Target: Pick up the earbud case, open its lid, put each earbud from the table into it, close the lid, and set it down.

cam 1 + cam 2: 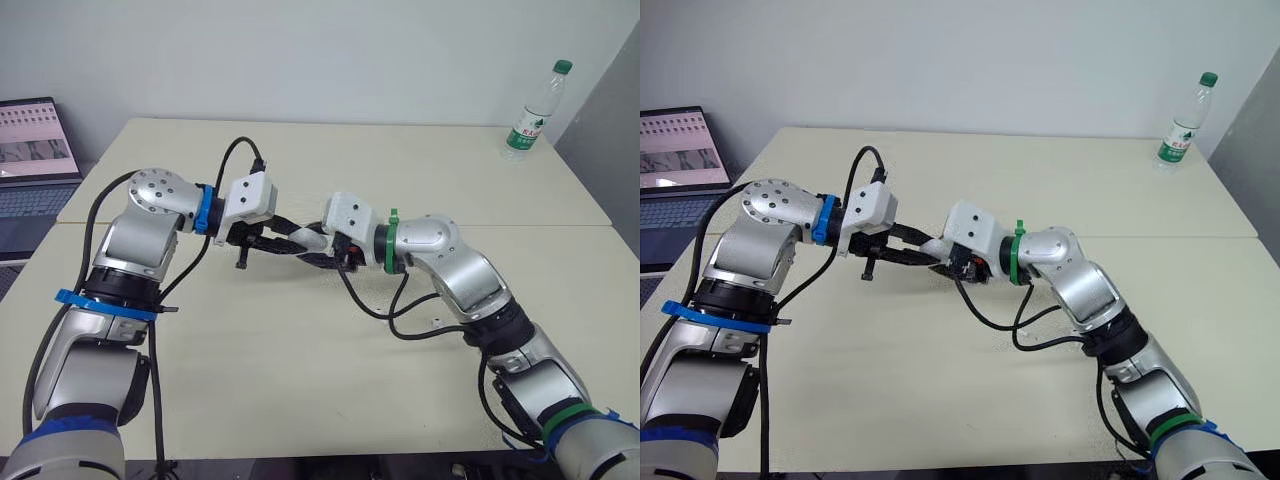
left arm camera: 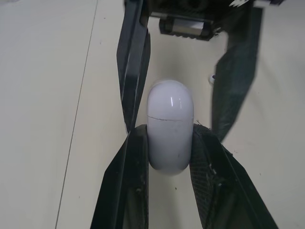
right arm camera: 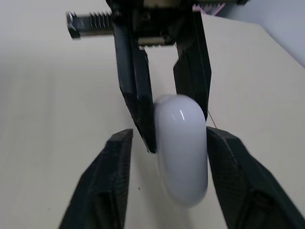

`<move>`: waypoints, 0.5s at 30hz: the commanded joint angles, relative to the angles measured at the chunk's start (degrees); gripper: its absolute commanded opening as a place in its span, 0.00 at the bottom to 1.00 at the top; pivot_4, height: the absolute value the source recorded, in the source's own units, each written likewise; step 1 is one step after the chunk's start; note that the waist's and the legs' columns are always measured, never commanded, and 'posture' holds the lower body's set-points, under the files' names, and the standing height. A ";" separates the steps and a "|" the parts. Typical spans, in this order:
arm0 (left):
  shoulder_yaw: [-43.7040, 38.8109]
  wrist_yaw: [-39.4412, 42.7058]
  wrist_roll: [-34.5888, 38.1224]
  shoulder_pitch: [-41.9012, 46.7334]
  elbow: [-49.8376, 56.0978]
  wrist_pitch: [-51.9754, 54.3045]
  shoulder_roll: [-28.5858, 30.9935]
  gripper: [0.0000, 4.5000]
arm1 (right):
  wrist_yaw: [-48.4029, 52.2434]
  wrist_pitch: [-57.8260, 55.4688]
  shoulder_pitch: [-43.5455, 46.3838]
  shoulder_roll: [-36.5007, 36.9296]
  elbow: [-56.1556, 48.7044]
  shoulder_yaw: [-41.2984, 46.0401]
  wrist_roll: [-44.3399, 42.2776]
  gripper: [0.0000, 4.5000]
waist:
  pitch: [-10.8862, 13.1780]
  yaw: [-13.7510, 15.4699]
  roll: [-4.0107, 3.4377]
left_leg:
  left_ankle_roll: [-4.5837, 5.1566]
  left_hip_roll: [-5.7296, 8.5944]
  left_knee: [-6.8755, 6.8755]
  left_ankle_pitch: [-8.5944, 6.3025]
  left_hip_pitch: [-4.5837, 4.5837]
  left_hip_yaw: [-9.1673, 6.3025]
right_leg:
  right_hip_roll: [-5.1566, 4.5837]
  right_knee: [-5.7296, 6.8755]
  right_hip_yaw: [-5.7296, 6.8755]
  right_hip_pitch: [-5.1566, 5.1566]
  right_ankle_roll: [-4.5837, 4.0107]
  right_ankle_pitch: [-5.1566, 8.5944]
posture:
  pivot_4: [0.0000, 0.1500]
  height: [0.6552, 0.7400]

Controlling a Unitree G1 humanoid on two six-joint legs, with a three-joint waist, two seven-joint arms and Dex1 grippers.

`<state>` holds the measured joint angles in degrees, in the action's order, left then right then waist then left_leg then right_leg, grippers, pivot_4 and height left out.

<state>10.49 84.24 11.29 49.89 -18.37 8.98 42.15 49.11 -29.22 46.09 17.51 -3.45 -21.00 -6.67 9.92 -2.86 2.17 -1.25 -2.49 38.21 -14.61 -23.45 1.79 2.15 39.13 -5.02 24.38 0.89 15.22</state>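
Wrist views give us what the head views cannot: the white earbud case [image 2: 170, 119] sits clamped between the two black fingers of the left tool [image 2: 169, 136], its lid seam a thin closed line. The right tool [image 3: 171, 138] stands spread around the case, one finger close beside it and the other apart. From the head we see both tools meeting over the bench [image 1: 420, 170]. A green-capped water bottle [image 1: 535, 108] stands at its far right corner, label unreadable, and an open laptop [image 1: 35, 165] sits to the left.
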 commanded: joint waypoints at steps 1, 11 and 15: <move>-2.90 -0.88 1.80 0.22 1.57 1.56 0.67 0.18 | -0.71 1.00 -0.26 0.29 -2.81 3.24 -1.46 0.86 | 0.00 0.00 0.00 | 0.00 0.01 0.02 0.00 0.00 0.01 | -0.01 0.02 0.00 0.00 0.00 0.00 | 1.00 1.00; -3.27 -0.79 2.70 -0.65 3.23 3.22 0.49 0.18 | -3.97 2.94 0.78 -0.09 -0.50 4.50 -0.14 0.99 | 0.00 -0.01 0.00 | 0.00 0.01 0.06 0.00 0.00 0.02 | 0.00 0.06 -0.01 0.00 0.00 0.00 | 1.00 1.00; -3.21 -0.58 2.85 -1.13 3.59 3.34 0.69 0.18 | -4.56 3.62 1.76 0.02 1.15 5.65 -0.28 0.99 | 0.00 0.00 0.00 | 0.00 0.01 0.06 0.00 0.00 0.01 | 0.00 0.07 0.00 0.00 0.00 0.00 | 1.00 1.00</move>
<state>8.91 83.62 13.04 48.61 -17.17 12.27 42.24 45.37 -26.99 45.92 17.54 -1.65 -17.78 -6.53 9.92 -2.86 2.17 -1.25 -2.47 38.27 -14.61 -23.45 1.80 2.14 39.20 -5.03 24.38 0.89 15.22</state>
